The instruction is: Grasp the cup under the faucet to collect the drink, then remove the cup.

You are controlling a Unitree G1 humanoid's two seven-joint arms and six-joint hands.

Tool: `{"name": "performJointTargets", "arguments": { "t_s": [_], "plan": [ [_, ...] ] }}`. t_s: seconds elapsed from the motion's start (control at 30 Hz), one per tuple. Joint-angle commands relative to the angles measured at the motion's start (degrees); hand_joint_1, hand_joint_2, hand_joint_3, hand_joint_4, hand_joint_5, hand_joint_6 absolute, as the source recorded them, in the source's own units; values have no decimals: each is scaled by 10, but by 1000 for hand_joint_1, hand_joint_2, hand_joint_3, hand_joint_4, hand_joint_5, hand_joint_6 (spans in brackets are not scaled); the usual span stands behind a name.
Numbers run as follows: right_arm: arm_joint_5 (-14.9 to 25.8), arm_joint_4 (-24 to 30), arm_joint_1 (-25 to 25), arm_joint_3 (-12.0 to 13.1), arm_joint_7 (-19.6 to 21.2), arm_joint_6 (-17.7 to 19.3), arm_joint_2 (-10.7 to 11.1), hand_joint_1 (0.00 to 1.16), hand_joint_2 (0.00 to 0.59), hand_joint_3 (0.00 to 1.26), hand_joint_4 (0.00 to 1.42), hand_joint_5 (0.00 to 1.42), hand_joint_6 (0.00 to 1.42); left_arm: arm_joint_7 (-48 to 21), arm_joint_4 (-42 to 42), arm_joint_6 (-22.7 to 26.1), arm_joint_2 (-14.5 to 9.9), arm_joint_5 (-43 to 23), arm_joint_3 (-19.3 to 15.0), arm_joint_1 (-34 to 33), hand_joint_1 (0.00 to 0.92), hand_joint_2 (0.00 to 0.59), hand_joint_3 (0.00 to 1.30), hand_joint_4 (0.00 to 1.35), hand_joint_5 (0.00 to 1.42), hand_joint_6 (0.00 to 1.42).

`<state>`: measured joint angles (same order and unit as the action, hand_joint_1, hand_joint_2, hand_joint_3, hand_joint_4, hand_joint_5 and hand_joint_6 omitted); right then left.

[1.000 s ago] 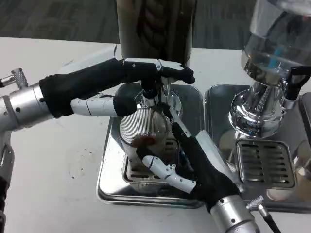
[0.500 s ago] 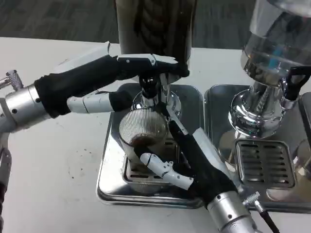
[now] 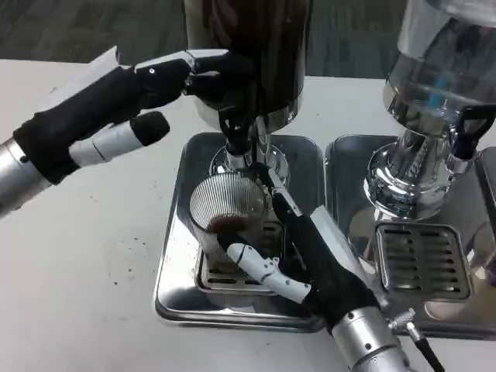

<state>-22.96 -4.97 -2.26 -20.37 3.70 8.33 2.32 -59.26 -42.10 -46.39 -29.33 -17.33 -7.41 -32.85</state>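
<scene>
A clear ribbed cup (image 3: pixel 227 208) stands on the left drip tray (image 3: pixel 177 263) directly under the black faucet (image 3: pixel 236 133) of the dark drink dispenser (image 3: pixel 248 46). A little dark drink lies in the cup's bottom. My right hand (image 3: pixel 310 249) grips the cup from the right, with its thumb (image 3: pixel 267 273) across the near side and its fingers (image 3: pixel 280 200) along the far side. My left hand (image 3: pixel 116 108) hangs raised at the upper left, holding nothing, thumb apart, fingertips near the dispenser's body above the faucet.
A second dispenser (image 3: pixel 442 70) with a clear tank stands to the right on its own steel tray (image 3: pixel 349 182), with a slotted grate (image 3: pixel 422 262) in front. Bare white table (image 3: pixel 85 256) lies to the left.
My left hand has lifted up and to the left, off the faucet handle. My right hand keeps its hold on the cup, which stays under the faucet.
</scene>
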Motion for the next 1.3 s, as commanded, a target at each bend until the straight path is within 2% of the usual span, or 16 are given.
{"name": "performJointTargets", "arguments": {
  "t_s": [0.03, 0.5, 0.93, 1.3],
  "plan": [
    [5, -10, 9, 5, 5, 11, -1, 369, 238, 0, 0, 0, 0, 20, -8, -7, -6, -2, -18, 15, 0, 84, 210, 138, 147, 125],
    [9, -36, 25, 9, 10, 28, -4, 337, 244, 0, 0, 0, 0, 44, -18, -3, -23, -6, -61, 76, 0, 87, 219, 140, 156, 136],
    [1, -48, 40, -2, -5, 22, 3, 354, 219, 0, 0, 0, 0, 55, -11, 3, -26, -5, -76, 124, 0, 93, 261, 171, 167, 140],
    [-12, -55, 41, -6, 5, 12, -1, 422, 207, 0, 0, 0, 0, 61, -11, 5, -25, -4, -76, 140, 0, 99, 295, 196, 177, 140]
  ]
}}
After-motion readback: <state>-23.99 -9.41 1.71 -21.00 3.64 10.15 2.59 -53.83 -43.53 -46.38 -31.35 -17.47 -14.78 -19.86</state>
